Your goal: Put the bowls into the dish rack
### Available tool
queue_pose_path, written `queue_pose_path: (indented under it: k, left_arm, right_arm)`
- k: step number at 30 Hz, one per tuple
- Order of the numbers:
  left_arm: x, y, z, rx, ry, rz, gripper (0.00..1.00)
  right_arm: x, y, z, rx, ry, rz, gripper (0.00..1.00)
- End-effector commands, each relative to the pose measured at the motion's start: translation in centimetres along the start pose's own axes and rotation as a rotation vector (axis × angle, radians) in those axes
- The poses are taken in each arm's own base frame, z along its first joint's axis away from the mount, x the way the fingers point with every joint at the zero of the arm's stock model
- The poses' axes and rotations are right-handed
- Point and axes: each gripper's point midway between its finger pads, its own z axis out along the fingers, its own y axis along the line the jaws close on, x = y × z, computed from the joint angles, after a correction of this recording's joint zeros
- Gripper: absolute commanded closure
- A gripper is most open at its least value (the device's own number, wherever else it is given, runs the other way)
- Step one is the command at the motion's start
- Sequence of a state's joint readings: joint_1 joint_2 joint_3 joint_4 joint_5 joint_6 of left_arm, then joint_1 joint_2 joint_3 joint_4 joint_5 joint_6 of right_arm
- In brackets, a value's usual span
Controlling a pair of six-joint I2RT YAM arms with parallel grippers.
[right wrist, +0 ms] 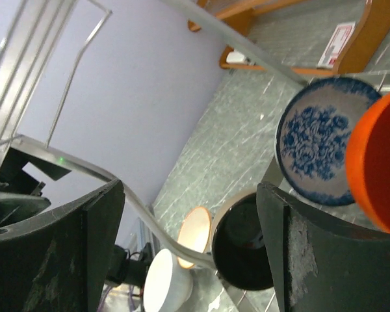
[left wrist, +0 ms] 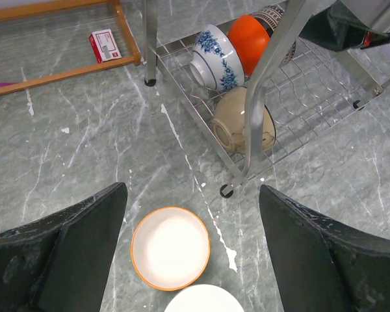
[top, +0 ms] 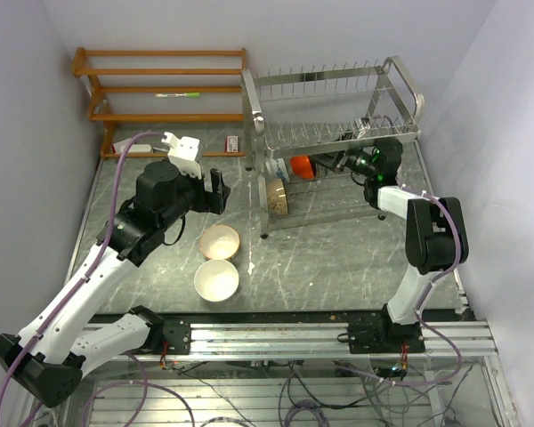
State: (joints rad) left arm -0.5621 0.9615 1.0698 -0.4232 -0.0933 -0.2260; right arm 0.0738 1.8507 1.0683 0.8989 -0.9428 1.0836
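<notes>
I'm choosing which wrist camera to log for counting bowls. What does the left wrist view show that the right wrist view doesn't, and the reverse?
Only the left wrist: a dark patterned bowl behind the orange bowl, and the tan bowl's outside. Only the right wrist: that bowl's dark inside and the purple wall. Both: the blue-and-white bowl, the orange bowl, plus the orange-rimmed bowl and white bowl loose on the table.
</notes>
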Motion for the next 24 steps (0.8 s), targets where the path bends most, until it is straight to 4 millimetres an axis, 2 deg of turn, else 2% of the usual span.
queue_pose_path:
  k: [1, 4, 9, 17, 24]
  left_arm:
    - [-0.5, -0.2, 0.1, 0.002, -0.023, -0.014, 0.07]
    - [-0.6, -0.3, 0.2, 0.003, -0.027, -0.025, 0.07]
    - [-0.5, -0.4, 0.3, 0.005, -0.023, -0.039, 0.07]
    - [-0.3, -0.3, 0.3, 0.0, -0.016, -0.041, 0.07]
    - [-0.4, 0.0, -0.1, -0.016, -0.021, -0.043, 0.07]
  right_arm:
    - [1.3, 1.5, -0.8, -0.009, 0.028, -0.001, 0.18]
    - [3.3, 0.8, -1.5, 0.028, 0.043, 0.045, 0.19]
    - [4.7, 0.5, -2.2, 0.054, 0.063, 0.064, 0.19]
    - [7.5, -1.4, -3.3, 0.172, 0.164, 0.094, 0.21]
    - [9.6, -0.7, -4.8, 0.273, 0.192, 0.053, 0.21]
